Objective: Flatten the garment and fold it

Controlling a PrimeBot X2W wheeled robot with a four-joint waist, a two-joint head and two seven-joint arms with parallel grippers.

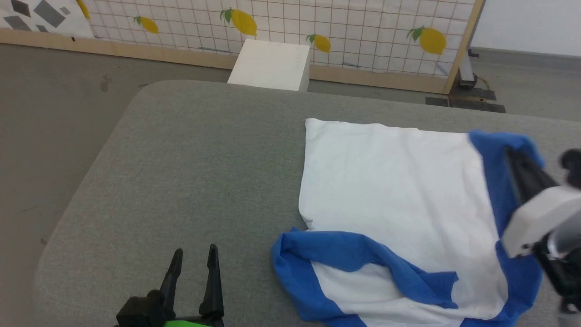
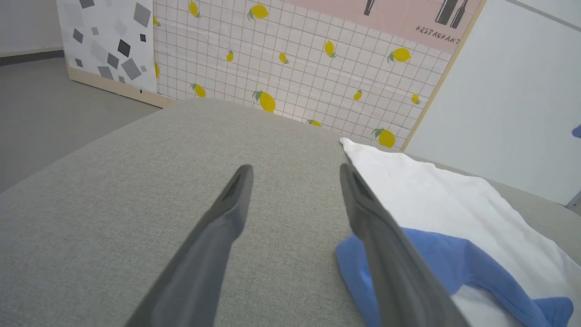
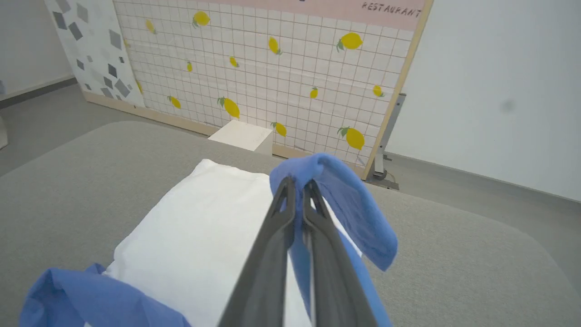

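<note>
1. right gripper [image 3: 298,184]: long dark fingers pinched nearly together on a blue fold of the garment [image 1: 390,181], a thin soft shirt with a white body and royal-blue sleeves. The cloth is lifted and drapes over the tips.
2. The white panel lies mostly flat to this gripper's left; a rumpled blue sleeve crosses its near edge.
3. left gripper [image 2: 295,170]: fingers spread wide, nothing between them, over the bare table [image 1: 204,150]. The garment's blue edge is just to its right.
4. table: grey woven fabric top, rounded corners.
</note>
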